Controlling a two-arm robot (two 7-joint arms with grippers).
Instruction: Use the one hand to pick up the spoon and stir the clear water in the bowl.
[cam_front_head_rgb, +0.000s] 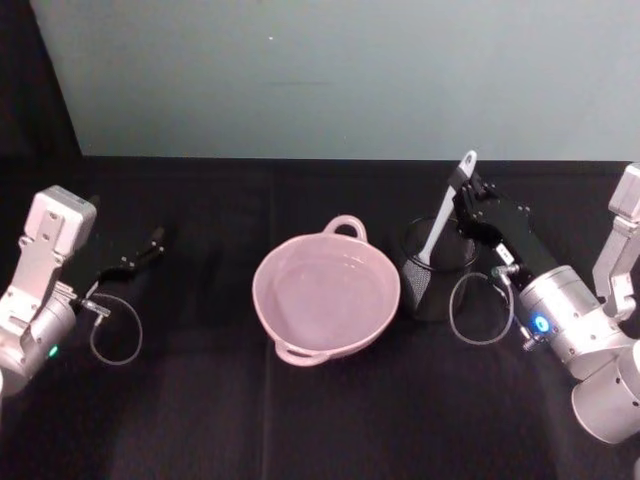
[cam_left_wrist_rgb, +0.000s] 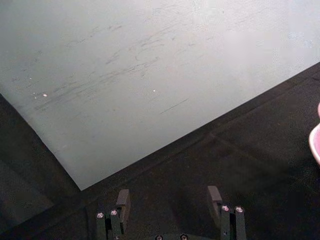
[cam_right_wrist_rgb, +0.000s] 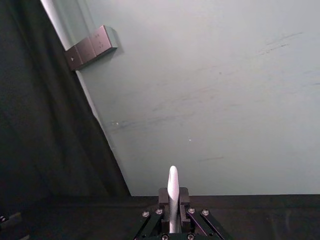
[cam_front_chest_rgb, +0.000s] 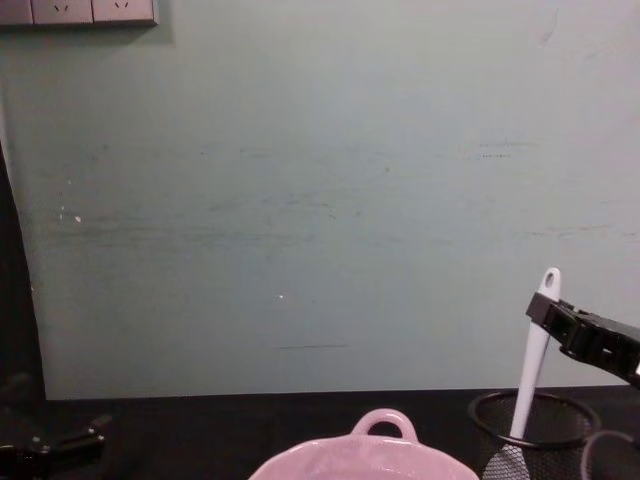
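Note:
The pale pink bowl (cam_front_head_rgb: 372, 322) sits mid-table, its rim also in the chest view (cam_front_chest_rgb: 385, 422). The clear water (cam_front_head_rgb: 325, 288) in it shows as a faint sheen. Just right of the bowl, the white spoon (cam_front_head_rgb: 442, 213) stands tilted in a black mesh cup (cam_front_head_rgb: 418, 285), its blade down inside. My right gripper (cam_front_head_rgb: 462, 190) is shut on the spoon's upper handle. The handle (cam_right_wrist_rgb: 173, 192) rises between that gripper's fingers (cam_right_wrist_rgb: 183, 196). The chest view has the spoon (cam_front_chest_rgb: 530, 372) leaning out of the cup (cam_front_chest_rgb: 560, 425), held near its holed end by the right gripper (cam_front_chest_rgb: 547, 310). My left gripper (cam_front_head_rgb: 152, 242) rests open at the far left.
A pale green wall (cam_front_head_rgb: 340, 70) backs the black table. Loose cable loops (cam_front_head_rgb: 480, 310) hang by each wrist. Through the left wrist camera, the open fingers (cam_left_wrist_rgb: 123, 199) hover over bare black cloth, with the bowl's edge (cam_left_wrist_rgb: 315, 142) at the side. Wall sockets (cam_front_chest_rgb: 75, 10) are above.

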